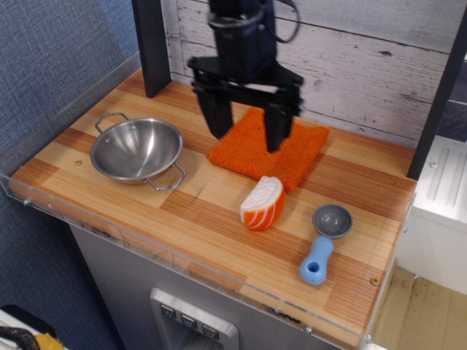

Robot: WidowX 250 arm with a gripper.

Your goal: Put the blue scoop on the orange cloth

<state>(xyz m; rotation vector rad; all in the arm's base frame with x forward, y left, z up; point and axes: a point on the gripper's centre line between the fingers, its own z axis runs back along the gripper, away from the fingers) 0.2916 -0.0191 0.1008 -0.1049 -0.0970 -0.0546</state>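
We saw the gripper [246, 130] hanging over the counter just in front of the orange cloth [270, 146] with its jaws spread wide and empty, while the blue scoop [322, 242] lay on the wooden counter [109, 188], well apart from the cloth, beside the striped toy wedge [263, 203].

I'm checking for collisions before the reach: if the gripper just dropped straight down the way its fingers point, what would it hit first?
Most likely the striped toy wedge or the counter beside it. The open gripper hangs fingers-down over that spot, though depth from one view is uncertain. The blue scoop lies well off to the side, near the table's front edge.
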